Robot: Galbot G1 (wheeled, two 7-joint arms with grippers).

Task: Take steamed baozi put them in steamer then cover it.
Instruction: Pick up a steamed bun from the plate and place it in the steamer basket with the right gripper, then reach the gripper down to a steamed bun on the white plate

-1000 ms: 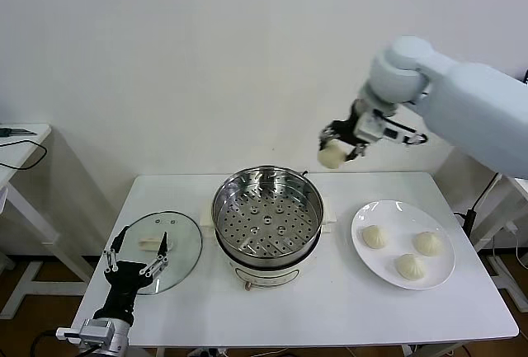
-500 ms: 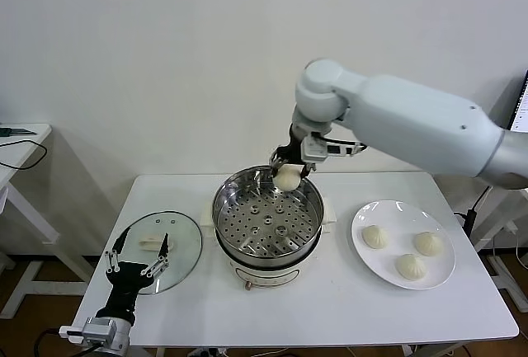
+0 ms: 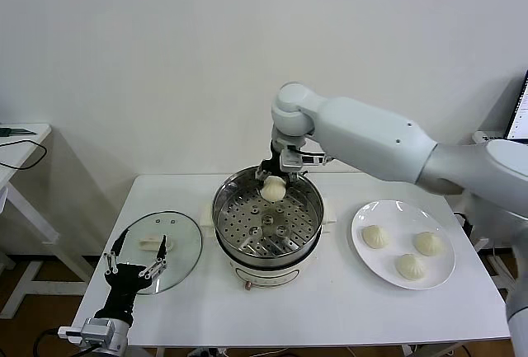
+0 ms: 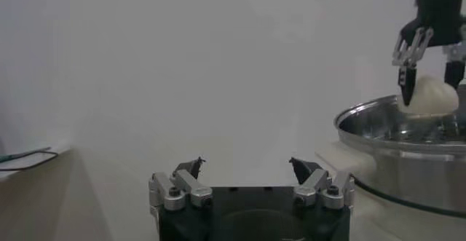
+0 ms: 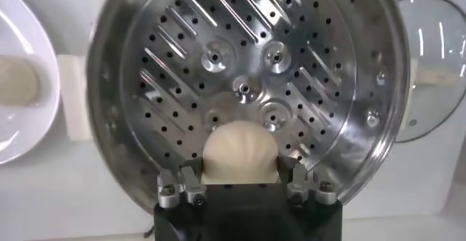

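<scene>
The shiny steel steamer (image 3: 223,223) stands mid-table on its cream base, with its perforated tray (image 5: 247,82) bare. My right gripper (image 3: 273,182) is shut on one cream-white baozi (image 3: 273,190) and holds it over the far part of the tray; the bun (image 5: 240,153) sits between the jaws. It also shows in the left wrist view (image 4: 431,93). Three more baozi (image 3: 375,237) lie on the white plate (image 3: 363,254) at the right. My left gripper (image 3: 138,258) is open and empty at the front left, beside the glass lid (image 3: 181,250).
The glass lid with its white handle (image 3: 150,244) lies flat on the table left of the steamer. A white wall stands behind the table. A side table (image 3: 16,143) stands at far left.
My right arm has carried the baozi from above the plate side leftward and down, to just over the steamer tray. The left arm has stayed in place.
</scene>
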